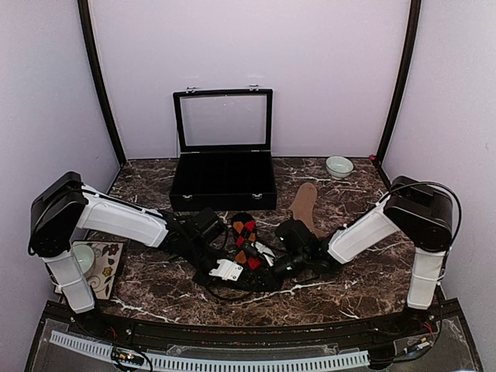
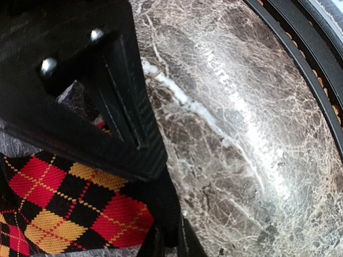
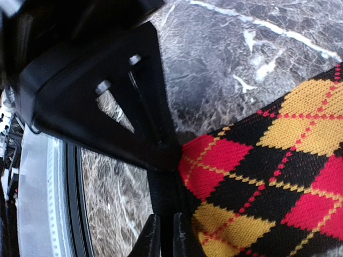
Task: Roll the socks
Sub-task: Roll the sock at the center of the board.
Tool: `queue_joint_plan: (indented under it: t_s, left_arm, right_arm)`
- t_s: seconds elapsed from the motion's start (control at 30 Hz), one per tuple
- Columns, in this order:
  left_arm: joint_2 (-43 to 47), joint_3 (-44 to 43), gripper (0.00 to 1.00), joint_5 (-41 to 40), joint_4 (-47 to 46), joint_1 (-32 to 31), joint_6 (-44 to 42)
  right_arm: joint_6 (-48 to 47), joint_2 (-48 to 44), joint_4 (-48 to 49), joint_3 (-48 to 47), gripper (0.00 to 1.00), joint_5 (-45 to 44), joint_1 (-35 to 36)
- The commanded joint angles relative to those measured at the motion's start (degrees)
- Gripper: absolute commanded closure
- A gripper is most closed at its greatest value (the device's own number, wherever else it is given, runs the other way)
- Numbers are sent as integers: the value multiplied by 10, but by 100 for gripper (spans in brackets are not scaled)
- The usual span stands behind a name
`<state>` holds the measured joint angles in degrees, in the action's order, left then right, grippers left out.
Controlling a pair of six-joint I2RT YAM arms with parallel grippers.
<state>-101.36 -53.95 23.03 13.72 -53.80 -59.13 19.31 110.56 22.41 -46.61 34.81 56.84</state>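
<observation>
Left gripper point(image 2: 167, 242) and right gripper point(image 3: 163, 235) both pinched tight on the argyle sock point(image 2: 69, 214) by its black edge, pattern spreading left of one, right of the other, likely to start the roll.

Argyle sock point(image 1: 245, 232): black knit with red and yellow diamonds. It lies flat near the middle of the desk point(image 1: 155, 287), running front to back. One black edge is pinched in the left tool point(image 2: 167, 242), another in the right tool point(image 3: 165, 235). Brown sock point(image 1: 304, 203): plain, lying flat at a slant, to the right and farther back.
</observation>
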Motion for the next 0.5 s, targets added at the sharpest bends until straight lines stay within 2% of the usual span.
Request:
queue_joint_plan:
  t_s: [0.0, 0.2, 0.47]
  left_arm:
    - [-12, 5, 89, 7, 17, -2, 25]
    - [-34, -24, 98, 44, 69, 7, 61]
    - [-90, -99, 97, 130, 176, 45, 94]
  right_arm:
    - [1, -18, -25, 45, 87, -32, -5]
    - [2, -46, 24, 77, 83, -38, -1]
    - [-35, -173, 114, 183, 77, -183, 10]
